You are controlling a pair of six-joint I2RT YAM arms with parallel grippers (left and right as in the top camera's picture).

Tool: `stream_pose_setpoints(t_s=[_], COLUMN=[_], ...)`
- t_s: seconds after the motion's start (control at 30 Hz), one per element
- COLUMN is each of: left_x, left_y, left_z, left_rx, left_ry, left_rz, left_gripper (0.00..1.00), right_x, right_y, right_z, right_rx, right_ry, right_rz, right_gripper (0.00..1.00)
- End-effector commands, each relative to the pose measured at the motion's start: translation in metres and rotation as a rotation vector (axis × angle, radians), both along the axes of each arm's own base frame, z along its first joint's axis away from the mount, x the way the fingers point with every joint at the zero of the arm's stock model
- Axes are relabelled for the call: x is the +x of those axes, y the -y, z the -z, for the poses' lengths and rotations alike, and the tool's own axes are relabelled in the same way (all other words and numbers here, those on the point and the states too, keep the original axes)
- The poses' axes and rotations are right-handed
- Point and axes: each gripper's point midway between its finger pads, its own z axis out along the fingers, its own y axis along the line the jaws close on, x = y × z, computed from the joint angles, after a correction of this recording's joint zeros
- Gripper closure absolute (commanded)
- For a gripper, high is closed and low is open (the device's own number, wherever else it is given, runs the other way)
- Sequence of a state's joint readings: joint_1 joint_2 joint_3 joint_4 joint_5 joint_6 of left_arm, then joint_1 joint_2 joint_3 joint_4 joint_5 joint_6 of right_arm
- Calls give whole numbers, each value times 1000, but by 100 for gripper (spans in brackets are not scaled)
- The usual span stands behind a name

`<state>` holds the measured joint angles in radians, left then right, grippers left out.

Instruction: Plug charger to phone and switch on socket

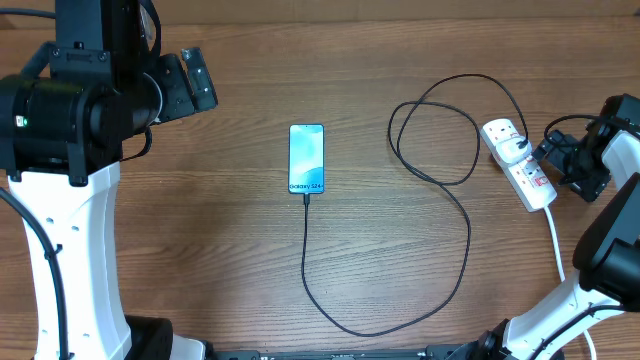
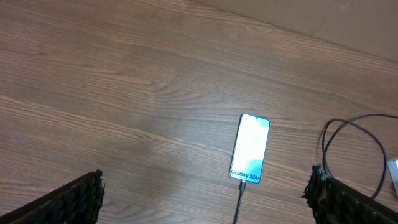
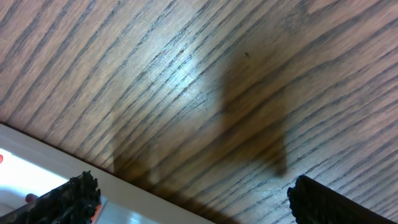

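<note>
The phone (image 1: 306,158) lies flat mid-table with its blue-teal screen up, and shows again in the left wrist view (image 2: 250,148). The charger (image 1: 440,300), a thin black cable, has its tip in the phone's near end (image 2: 243,185). From there it curves right and loops up to a white plug in the socket (image 1: 517,163), a white power strip at the right. My left gripper (image 1: 202,78) hangs open well left of the phone, and its fingers (image 2: 74,199) frame wood with the phone and its cable. My right gripper (image 1: 548,152) is open right beside the socket (image 3: 37,168), with nothing between its fingers (image 3: 329,202).
The socket's thick white cord (image 1: 556,235) runs toward the table's front edge at the right. A loop of the charger cable (image 2: 354,127) lies on the wood between the phone and the socket. The table is bare wood (image 1: 180,220) on the left.
</note>
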<state>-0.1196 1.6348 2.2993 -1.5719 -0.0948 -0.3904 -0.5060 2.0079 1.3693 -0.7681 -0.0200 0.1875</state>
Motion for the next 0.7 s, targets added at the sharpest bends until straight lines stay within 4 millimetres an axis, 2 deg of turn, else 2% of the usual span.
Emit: stream_pose_setpoints(t_s=[0.0,0.23,0.4,0.67], left_x=[1,1,1,1], left_y=[-4,-4,-4,-4], left_z=[-1,-1,-1,-1], left_rx=[6,7,7,7], left_ry=[7,7,7,7], left_rz=[-21,-21,-21,-21], left_gripper=[0,0,0,0], right_x=[-2,-3,-4,3], right_y=[-21,-24,-19,-5], right_z=[15,15,12,-16], right_rx=[83,100,100,96], right_ry=[-22,-25,-24,-12], right_rz=[-42,-44,-24,3], right_gripper=[0,0,0,0])
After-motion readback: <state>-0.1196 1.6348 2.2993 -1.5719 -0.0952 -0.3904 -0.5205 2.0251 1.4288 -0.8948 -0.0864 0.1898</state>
